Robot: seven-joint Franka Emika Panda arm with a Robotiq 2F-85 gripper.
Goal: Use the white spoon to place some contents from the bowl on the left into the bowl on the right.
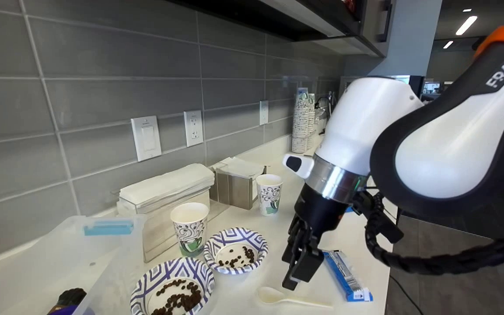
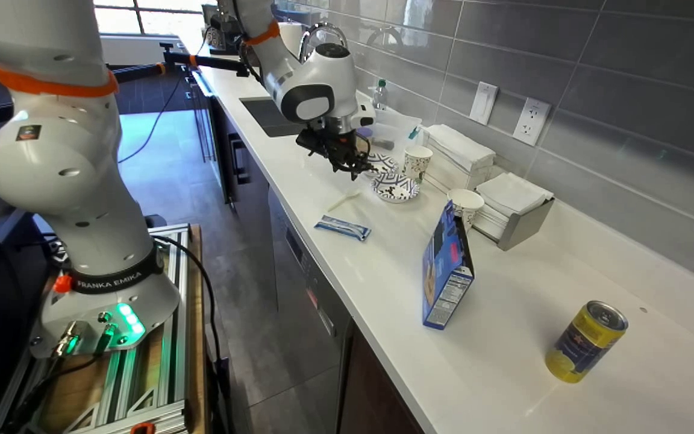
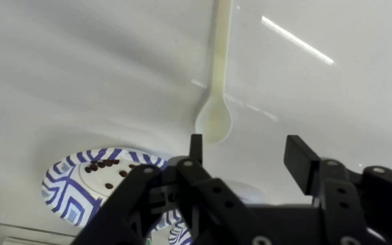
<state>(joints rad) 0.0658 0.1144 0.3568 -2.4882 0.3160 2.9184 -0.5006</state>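
A white spoon (image 1: 274,296) lies flat on the counter; it also shows in an exterior view (image 2: 344,200) and in the wrist view (image 3: 219,75). Two blue-and-white patterned paper bowls hold dark beans. One bowl (image 1: 140,291) has more beans; the other bowl (image 1: 258,245), with fewer beans, touches or nearly touches it. In the wrist view the bowl with fewer beans (image 3: 58,185) is at lower left, partly behind a finger. My gripper (image 1: 289,271) is open and empty above the counter near the spoon; in the wrist view the left fingertip (image 3: 243,148) appears by the spoon's scoop end.
Paper cups (image 1: 189,229) (image 1: 269,194) and napkin holders (image 1: 169,210) (image 1: 234,183) stand along the wall. A clear bin (image 1: 116,258) is beside the bowls. A blue wrapped packet (image 1: 344,275) lies near the spoon. A blue box (image 2: 446,271) and yellow can (image 2: 588,342) stand farther along.
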